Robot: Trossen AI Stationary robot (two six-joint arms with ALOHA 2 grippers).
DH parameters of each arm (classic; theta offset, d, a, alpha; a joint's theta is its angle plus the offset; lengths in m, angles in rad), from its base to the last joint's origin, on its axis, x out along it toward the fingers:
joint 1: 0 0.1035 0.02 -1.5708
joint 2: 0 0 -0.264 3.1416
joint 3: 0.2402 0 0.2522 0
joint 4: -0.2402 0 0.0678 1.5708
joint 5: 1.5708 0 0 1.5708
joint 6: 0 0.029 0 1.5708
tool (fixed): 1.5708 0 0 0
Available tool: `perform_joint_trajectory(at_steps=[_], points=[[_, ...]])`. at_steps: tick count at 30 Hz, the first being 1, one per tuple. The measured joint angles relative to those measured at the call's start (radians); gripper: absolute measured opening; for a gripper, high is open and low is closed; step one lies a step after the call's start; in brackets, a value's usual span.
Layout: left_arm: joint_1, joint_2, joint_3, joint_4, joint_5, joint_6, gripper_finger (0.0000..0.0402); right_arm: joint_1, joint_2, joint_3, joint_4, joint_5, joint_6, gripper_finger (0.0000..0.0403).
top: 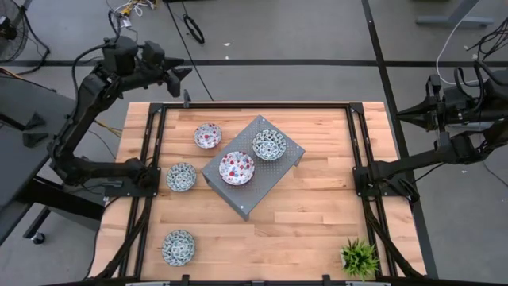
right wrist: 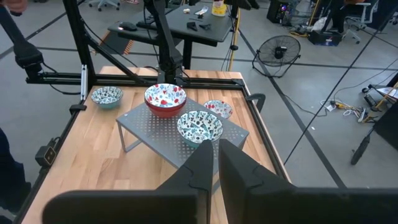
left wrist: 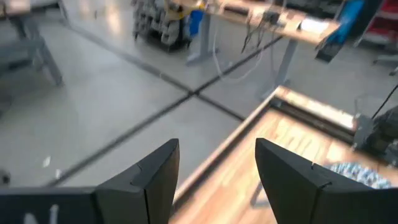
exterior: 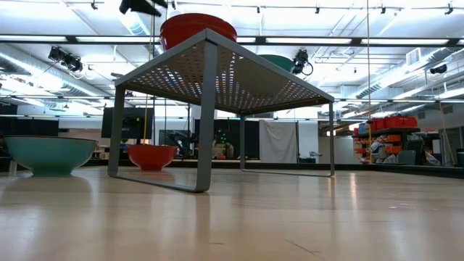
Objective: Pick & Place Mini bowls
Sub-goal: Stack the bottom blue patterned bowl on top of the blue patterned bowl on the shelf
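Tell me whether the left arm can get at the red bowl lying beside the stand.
Probably yes. The left gripper is open, just beyond the table's far edge, and the red bowl lies uncovered on the table beside the grey stand, nothing between.

Red-speckled bowl (top: 236,168) and teal-patterned bowl (top: 269,144) sitting on grey perforated stand (top: 224,183), another red-patterned bowl (top: 208,136) and two teal bowls (top: 181,176) lying on pale wood table (top: 317,230), green plant (top: 359,258) showing
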Motion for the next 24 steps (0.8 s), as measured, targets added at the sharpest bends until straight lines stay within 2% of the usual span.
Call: perform_joint_trajectory(at_steps=[10, 24], points=[[0.000, 0.002, 0.000, -0.237, -0.091, -0.035, 0.0216, 0.000, 0.000, 0.000, 0.000, 0.000, 0.000, 0.0027], [0.000, 0.011, 0.000, -0.392, -0.120, -0.115, 0.0216, 0.000, 0.000, 0.000, 0.000, 0.000, 0.000, 0.0027]])
